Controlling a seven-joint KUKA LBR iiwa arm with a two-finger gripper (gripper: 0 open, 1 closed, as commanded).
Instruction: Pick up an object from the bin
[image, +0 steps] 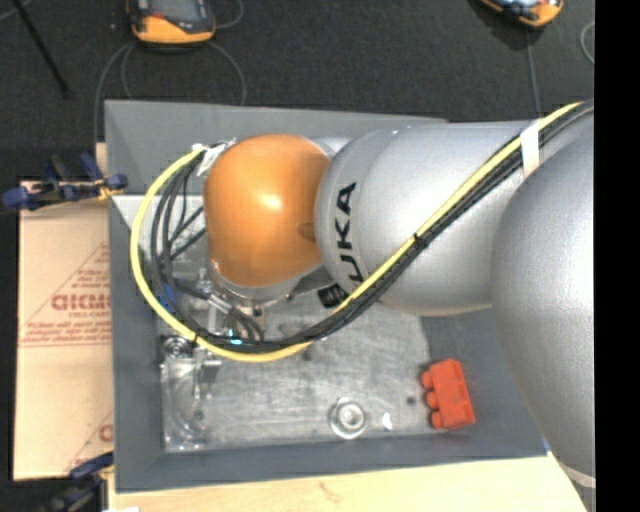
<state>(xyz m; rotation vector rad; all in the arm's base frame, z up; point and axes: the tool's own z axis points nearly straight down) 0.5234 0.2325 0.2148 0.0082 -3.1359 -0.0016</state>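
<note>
Pincer (188, 388) sits low by the bin's (137, 420) left wall, clenched or released I cannot tell; red block (447, 393) and metal ring (349, 417) lie well apart from it; likely risk: closing on nothing, scraping wall.

The grey metal bin (300, 388) below me has a scuffed, bare floor. Toward its right side I see a red block (447, 394) lying flat. Left of it, by the near wall, sits a small silver ring (349, 417), a tiny pale scrap (386, 423) just beside it
</note>
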